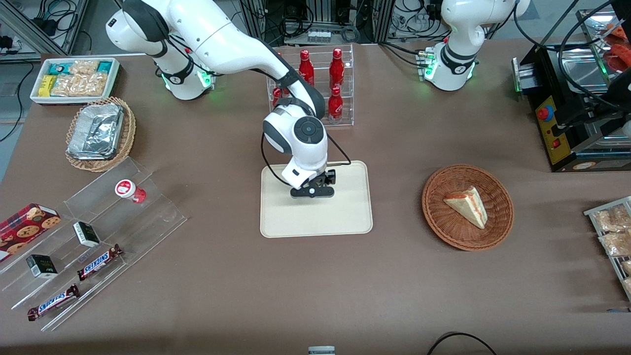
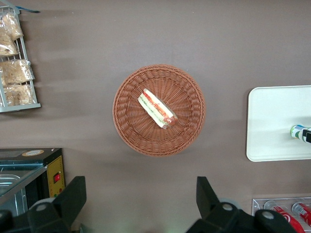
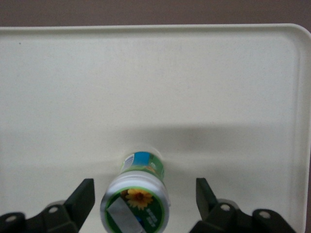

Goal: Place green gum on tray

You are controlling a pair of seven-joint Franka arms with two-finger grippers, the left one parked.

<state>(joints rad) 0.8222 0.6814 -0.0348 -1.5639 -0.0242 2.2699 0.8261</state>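
Observation:
The green gum (image 3: 138, 199) stands upright on the cream tray (image 3: 146, 73); its white lid has a green rim and a yellow flower mark. My right gripper (image 3: 145, 188) is just above the tray with the bottle between its fingers. The fingers (image 3: 83, 194) are spread wide and there is a gap on each side of the bottle. In the front view the gripper (image 1: 313, 191) hangs over the tray (image 1: 345, 217) and hides the gum. In the left wrist view the gum (image 2: 296, 131) shows on the tray (image 2: 272, 121).
A clear rack of red bottles (image 1: 320, 84) stands farther from the front camera than the tray. A wicker basket with a sandwich (image 1: 467, 207) lies toward the parked arm's end. A white-lidded red bottle (image 1: 129, 190) on a clear stand, a foil-filled basket (image 1: 101, 133) and a snack bin (image 1: 74, 79) lie toward the working arm's end.

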